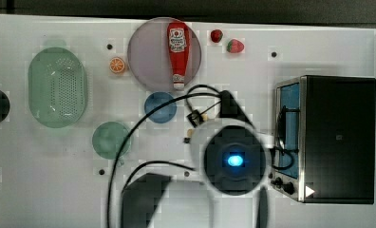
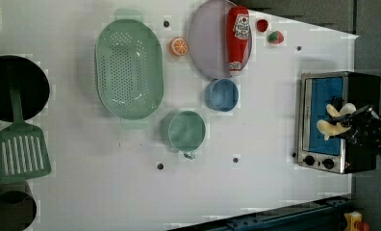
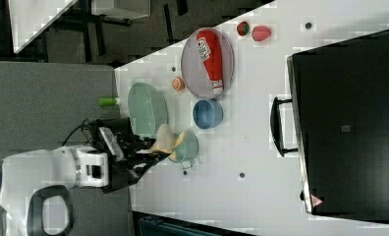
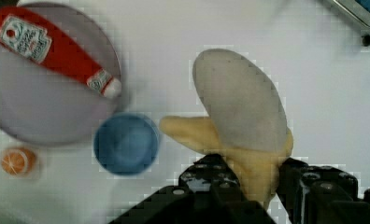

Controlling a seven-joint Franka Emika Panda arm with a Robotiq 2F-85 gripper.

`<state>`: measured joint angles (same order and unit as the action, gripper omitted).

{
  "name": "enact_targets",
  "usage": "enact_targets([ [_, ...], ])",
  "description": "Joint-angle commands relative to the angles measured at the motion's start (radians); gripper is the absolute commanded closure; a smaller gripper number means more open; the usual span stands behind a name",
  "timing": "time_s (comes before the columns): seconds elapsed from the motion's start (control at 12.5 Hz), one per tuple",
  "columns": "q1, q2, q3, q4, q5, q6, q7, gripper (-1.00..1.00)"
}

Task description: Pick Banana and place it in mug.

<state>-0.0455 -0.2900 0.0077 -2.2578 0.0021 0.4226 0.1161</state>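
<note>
The pale yellow banana is pinched between my gripper's black fingers, with its peeled flap and one end sticking out past them. In the left view the banana and gripper hang in front of the toaster oven. In the right view the held banana overlaps the rim of the mug. The teal-green mug stands upright on the white table, well off to the top view's left of my arm. Nothing shows inside the mug.
A blue cup stands beside the mug. A grey plate carries a ketchup bottle. An orange slice, a green colander, two strawberries and a toaster oven share the table. A green spatula lies at the left view's left.
</note>
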Motion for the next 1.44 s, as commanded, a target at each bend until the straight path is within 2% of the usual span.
enact_targets([
  [0.08,0.054,0.032,0.116,0.011,0.014,-0.021,0.129,0.46],
  [0.48,0.071,0.084,0.317,0.010,0.114,0.038,0.318,0.46],
  [0.8,0.074,0.195,0.439,-0.002,0.114,0.168,0.550,0.46],
  [1.04,0.074,0.320,0.479,-0.003,0.090,0.258,0.676,0.46],
  [1.28,0.075,0.422,0.480,-0.001,-0.020,0.333,0.721,0.46],
  [1.44,0.075,0.476,0.478,-0.014,-0.021,0.409,0.752,0.46],
])
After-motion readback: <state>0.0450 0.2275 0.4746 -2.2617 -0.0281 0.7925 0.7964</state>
